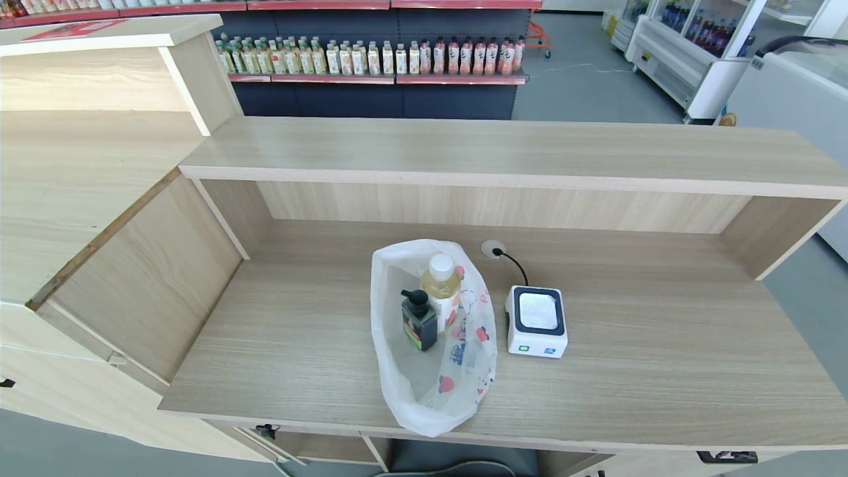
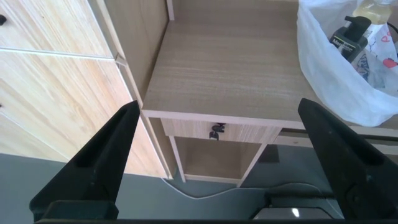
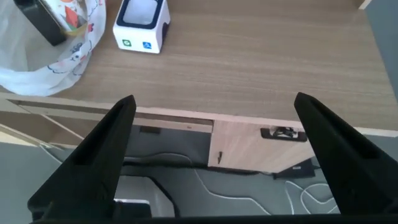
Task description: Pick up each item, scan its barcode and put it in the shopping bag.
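A thin, translucent white plastic shopping bag (image 1: 391, 351), printed with red and blue figures, stands open and crumpled near the middle of a pale wood-grain counter (image 1: 662, 344). 2 items stand upright inside it: a dark, squarish pump bottle (image 1: 419, 322) with a black dispenser head, and just beyond it a round bottle of amber drink (image 1: 442, 281) with a white cap. Just right of the bag, not touching it, sits a boxy white barcode scanner (image 1: 536, 320) with rounded corners and a glossy, dark-framed window on top. Its black cable (image 1: 517, 266) curves away to a round grommet (image 1: 493, 248) at the far side of the counter.

A raised ledge (image 1: 503, 152) of the same laminate walls the counter's far side, and a taller panel (image 1: 132, 278) closes the left. Beyond them, shelves of drink bottles (image 1: 371, 58) line the shop aisle, with glass-fronted chillers (image 1: 695, 53) at far right.

The left gripper (image 2: 217, 165) hangs off the counter's near-left corner, its 2 black wedge-shaped fingers spread wide and holding nothing. The bag lies farther in and to its right, well apart. The right gripper (image 3: 214, 162), fingers likewise wide apart and empty, hangs off the near edge. The scanner and bag lie farther in to its left. A small black latch (image 2: 216, 130) shows under the counter edge.
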Tool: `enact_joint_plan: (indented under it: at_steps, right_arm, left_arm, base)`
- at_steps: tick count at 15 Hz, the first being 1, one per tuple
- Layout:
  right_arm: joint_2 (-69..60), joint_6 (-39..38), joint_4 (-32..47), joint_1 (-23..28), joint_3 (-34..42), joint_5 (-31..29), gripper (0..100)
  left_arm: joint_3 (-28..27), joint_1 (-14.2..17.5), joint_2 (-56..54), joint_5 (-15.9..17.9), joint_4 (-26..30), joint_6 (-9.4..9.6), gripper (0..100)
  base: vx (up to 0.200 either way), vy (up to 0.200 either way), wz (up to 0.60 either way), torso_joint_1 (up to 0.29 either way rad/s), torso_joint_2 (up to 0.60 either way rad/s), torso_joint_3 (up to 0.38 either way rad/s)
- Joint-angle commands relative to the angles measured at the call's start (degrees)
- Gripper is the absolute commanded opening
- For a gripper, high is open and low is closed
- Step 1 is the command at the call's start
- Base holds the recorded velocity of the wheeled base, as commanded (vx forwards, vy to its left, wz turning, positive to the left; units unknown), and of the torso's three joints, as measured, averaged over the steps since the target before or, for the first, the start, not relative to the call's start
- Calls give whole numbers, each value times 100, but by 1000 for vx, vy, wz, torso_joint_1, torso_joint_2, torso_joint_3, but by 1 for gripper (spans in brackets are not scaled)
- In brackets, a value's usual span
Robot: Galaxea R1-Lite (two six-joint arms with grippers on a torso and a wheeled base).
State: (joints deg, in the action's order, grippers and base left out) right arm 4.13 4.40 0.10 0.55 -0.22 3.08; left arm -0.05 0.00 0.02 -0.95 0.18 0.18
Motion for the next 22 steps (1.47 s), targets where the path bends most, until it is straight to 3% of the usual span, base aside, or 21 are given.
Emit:
enact_joint_plan:
  at_steps: [1,13,17,22]
  right_arm:
    - [-413,105,17,-20,22,26,100]
    - [-413,-62,17,-20,22,8,100]
    - [-413,-71,17,-20,22,-1,100]
    - [-413,-62,17,-20,22,-1,100]
  left_arm:
    - [-4,0,-2,-2,-1,-1,100]
    - [-4,0,15,-2,-1,-45,100]
    - [-4,0,-2,-2,-1,131,100]
    - [-4,0,-2,-2,-1,131,100]
  base:
    - [0,0,0,0,0,0]
    - [0,0,0,0,0,0]
    - [0,-200,0,2,2,5]
    - [0,-200,0,1,3,1]
